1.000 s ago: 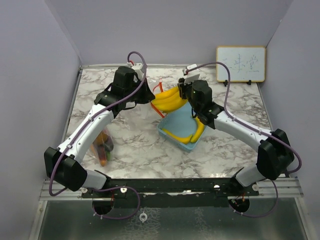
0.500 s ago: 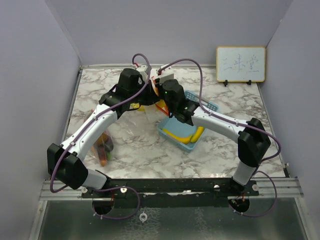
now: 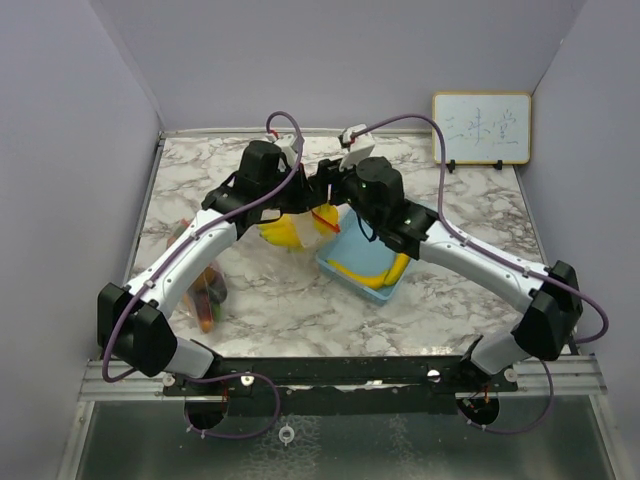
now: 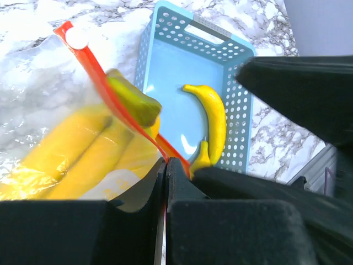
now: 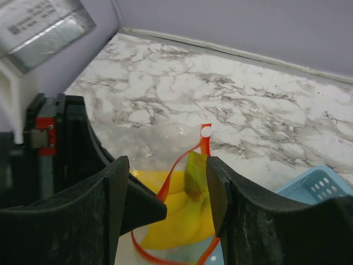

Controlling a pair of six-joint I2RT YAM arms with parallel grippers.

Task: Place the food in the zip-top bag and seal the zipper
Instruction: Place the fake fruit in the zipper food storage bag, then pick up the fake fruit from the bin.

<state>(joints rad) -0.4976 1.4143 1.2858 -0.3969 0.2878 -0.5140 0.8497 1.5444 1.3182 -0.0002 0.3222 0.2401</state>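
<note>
White marble-patterned table (image 3: 480, 300) was enclosed by plain pale-lilac walls (image 3: 350, 60) on three sides; a small whiteboard (image 3: 481, 128) stood at its rear right.

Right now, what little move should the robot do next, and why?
Probably close the right gripper on the bag's zipper edge to seal it. The bunch of bananas already sits inside the zip-top bag, the left gripper pinches its red zipper, and the right gripper's fingers stand apart and empty above the mouth.
</note>
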